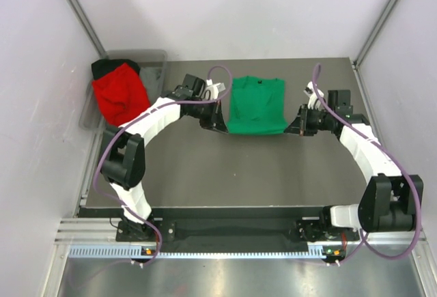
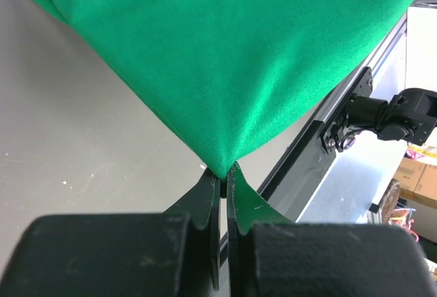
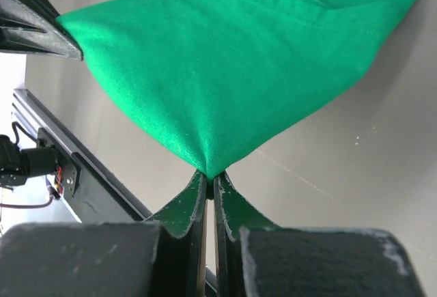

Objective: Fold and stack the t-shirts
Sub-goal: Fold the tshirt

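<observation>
Top external: I hold the green shirt [image 1: 256, 106] by its two near corners, my left fingers [image 1: 222, 125] clamped on one and my right fingers [image 1: 295, 128] on the other. The cloth is stretched between my two arms over the far half of the table [image 1: 239, 174].

Left wrist: the left fingers [image 2: 213, 191] are pressed together on a pinched point of the shirt [image 2: 225, 58], which fans out taut and lifts clear of the table [image 2: 75, 140] at this end. Right wrist: the same grip is seen from the other side, with the right fingers [image 3: 198, 191] shut on a corner of the shirt [image 3: 225, 72].

To my left, at the table's far left corner, stands a grey bin [image 1: 158, 61]. A red shirt [image 1: 119, 93] spills over its near rim, and a black shirt [image 1: 104, 67] is bunched behind the red one, with a grey one beside them. All are well apart from the green shirt. My left forearm runs just beside the red shirt, between the bin and the green one. A purple cable [image 1: 102, 167] loops along my left arm, and another [image 1: 334, 116] along my right.

The table is matt dark grey, flecked with a few pale specks in the wrist views. A metal rail [image 1: 225, 250] runs along its near edge, where my bases are bolted. Plain pale walls [image 1: 232, 10] close the space on three sides, with metal posts in the far corners.

In all there are four shirts, one bin and two arms.
</observation>
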